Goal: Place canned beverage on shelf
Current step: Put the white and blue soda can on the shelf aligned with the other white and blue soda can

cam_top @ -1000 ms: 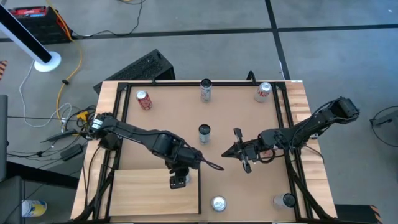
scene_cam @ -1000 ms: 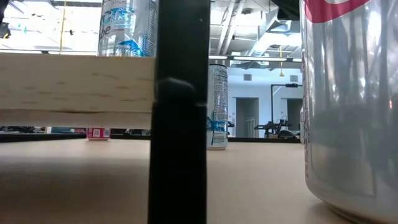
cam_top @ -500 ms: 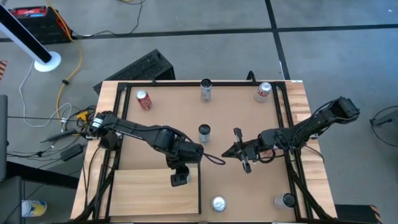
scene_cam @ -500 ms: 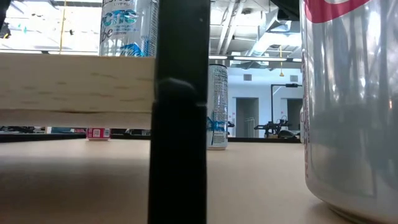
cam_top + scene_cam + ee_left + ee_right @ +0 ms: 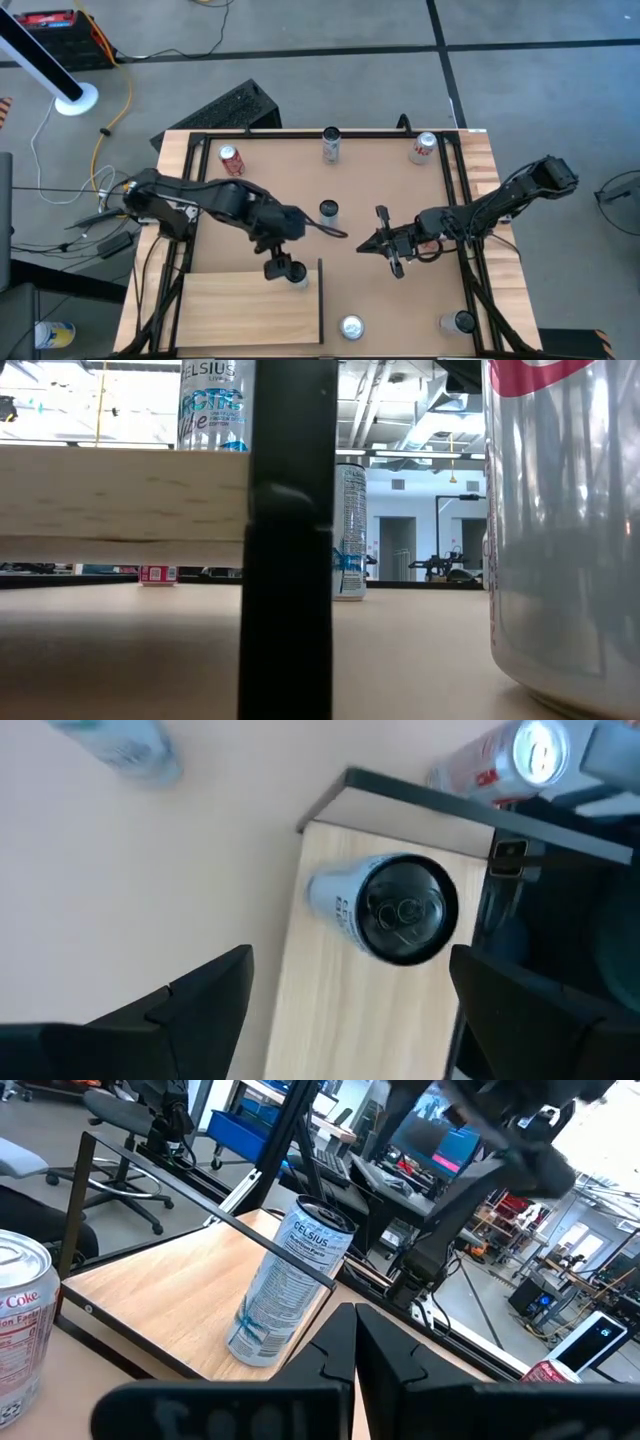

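Note:
A slim white-and-blue Celsius can (image 5: pixel 298 275) stands upright on its base on the far right corner of the pale wood shelf (image 5: pixel 240 315), next to the shelf's black rail (image 5: pixel 320 300). The can also shows in the left wrist view (image 5: pixel 395 910), the right wrist view (image 5: pixel 285 1285) and the low view (image 5: pixel 215 405). My left gripper (image 5: pixel 274 267) hovers just above and left of the can, open, its fingers (image 5: pixel 205 990) wide on either side without touching. My right gripper (image 5: pixel 385 243) waits shut over the table's middle right.
Other cans stand on the brown tabletop: a red one (image 5: pixel 232 160), a silver one (image 5: pixel 331 145) and a red-and-silver one (image 5: pixel 424 148) at the far edge, one in the middle (image 5: pixel 328 210), two at the near edge (image 5: pixel 351 327) (image 5: pixel 460 322). Black frame rails run along both sides.
The can has gone down onto the shelf's corner and now stands free. My left gripper has left it and drawn back toward the table's far-left, rising off the can's top.

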{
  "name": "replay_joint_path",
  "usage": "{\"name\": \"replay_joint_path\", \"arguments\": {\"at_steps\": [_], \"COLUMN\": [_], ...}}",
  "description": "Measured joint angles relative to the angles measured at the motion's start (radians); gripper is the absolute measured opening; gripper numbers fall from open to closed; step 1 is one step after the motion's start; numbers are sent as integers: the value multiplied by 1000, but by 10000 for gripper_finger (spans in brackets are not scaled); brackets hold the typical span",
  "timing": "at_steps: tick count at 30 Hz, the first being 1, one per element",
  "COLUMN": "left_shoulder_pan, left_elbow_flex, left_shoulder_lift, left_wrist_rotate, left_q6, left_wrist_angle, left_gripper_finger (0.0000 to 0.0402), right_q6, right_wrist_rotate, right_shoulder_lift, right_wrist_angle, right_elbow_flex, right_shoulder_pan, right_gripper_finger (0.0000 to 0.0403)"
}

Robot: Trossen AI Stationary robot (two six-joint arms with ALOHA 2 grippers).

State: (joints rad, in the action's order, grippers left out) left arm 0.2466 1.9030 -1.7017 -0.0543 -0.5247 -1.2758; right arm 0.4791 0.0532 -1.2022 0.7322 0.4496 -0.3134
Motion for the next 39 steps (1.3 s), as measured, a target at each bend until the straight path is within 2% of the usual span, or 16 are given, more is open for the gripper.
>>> {"name": "replay_joint_path", "arguments": {"at_steps": [2, 7, 9, 14, 20, 28, 35, 39], "left_shoulder_pan": [0, -5, -27, -148, -285, -378, -391, -391], "left_elbow_flex": [0, -5, -26, -130, -273, -451, -553, -590], "left_shoulder_lift": [25, 49, 49, 48, 47, 46, 46, 46], "left_wrist_rotate": [66, 313, 359, 262, 188, 45, -75, -99], "left_q6": [24, 172, 265, 441, 537, 643, 771, 783], "left_wrist_angle": [0, 31, 89, 377, 629, 847, 955, 996], "left_gripper_finger": [322, 322, 322, 322, 322, 322, 322, 322], "right_q6": [0, -1, -6, -19, -18, 24, 31, 47], "right_wrist_rotate": [0, 0, 0, 0, 7, 158, 159, 159], "right_shoulder_lift": [0, 0, 0, 0, 0, 0, 0, 0], "right_wrist_angle": [0, -2, -4, -9, -59, -111, -111, -108], "right_elbow_flex": [0, 0, 0, 0, 0, 0, 0, 0], "right_shoulder_pan": [2, 18, 25, 42, 42, 42, 41, 41], "right_gripper_finger": [31, 31, 31, 31, 31, 31, 31, 31]}}
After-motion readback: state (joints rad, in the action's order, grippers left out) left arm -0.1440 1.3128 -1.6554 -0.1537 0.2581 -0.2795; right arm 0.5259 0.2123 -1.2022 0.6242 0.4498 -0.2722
